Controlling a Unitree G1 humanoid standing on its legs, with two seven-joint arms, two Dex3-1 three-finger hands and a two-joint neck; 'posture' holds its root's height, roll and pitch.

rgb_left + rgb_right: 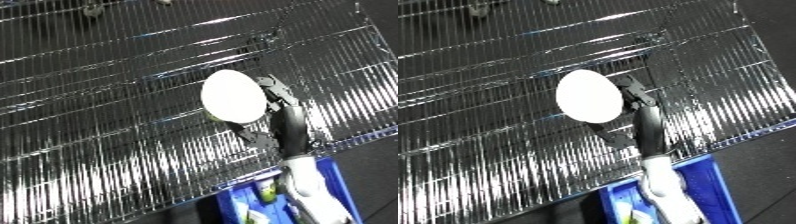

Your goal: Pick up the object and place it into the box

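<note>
**Right hand on white disc, over wire shelf**

Surface: shiny wire grid shelf (107,100), chrome rods running mostly up-down with cross bars, tilted in view, strong glare streaks along lower half. Fills nearly the whole picture. Dark floor visible past the shelf's lower-right edge and at the far right corner. Nothing else of the room readable.

Blue bin (709,185) at bottom edge, below the shelf's front edge, cut off by the frame; something pale green-white inside, too blurred to identify.

White round object (233,96), flat disc face toward camera, greenish rim showing at lower-left edge. Sits above the shelf's middle-right area, well apart from the bin. Whether resting on the wires or lifted clear: cannot tell.

Right hand (282,102) reaching in from bottom along white-silver forearm (306,190), which crosses over the bin. Black fingers (640,94) curled round the disc's right edge, clamped on it. Thumb visible below the disc, only its tip hidden.

Left hand out of view.
</note>
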